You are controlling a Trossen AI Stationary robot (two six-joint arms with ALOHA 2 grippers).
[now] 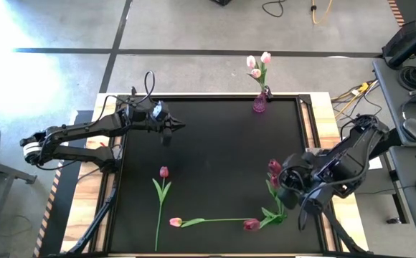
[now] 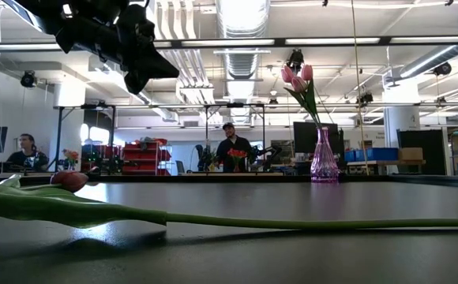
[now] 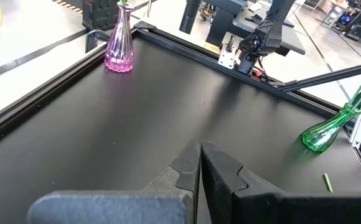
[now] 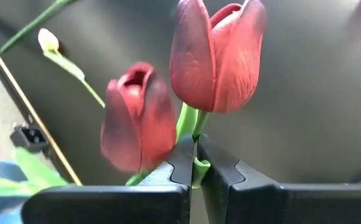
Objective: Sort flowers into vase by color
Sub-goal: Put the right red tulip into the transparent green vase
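The black counter (image 1: 215,158) is carrying everything, its raised edge keeping the loose stems from sliding off. At its far edge a pink vase (image 1: 260,104) is standing with three pale pink tulips (image 1: 257,63) already in it, so that vase looks to be serving the light colour. In the left wrist view a green vase (image 3: 322,135) is showing near the counter's right side, leaning in that picture; it is probably meant for the dark heads.

The right arm is reaching over the near right part of the counter. Its right tool (image 4: 196,167) is clenched around the green stem of a dark tulip (image 4: 218,53) just under the head, a high grip that should keep the bloom steady and let the stem hang free for threading into a narrow neck. A second dark head (image 4: 137,115) is sitting just beside it; whether it is also being held I cannot tell.

The left arm is waiting over the far left of the counter, its left tool (image 3: 199,171) clenched on nothing.

Still lying on the counter are a pale-headed tulip (image 1: 175,222) and a red one (image 1: 251,224), awaiting sorting.
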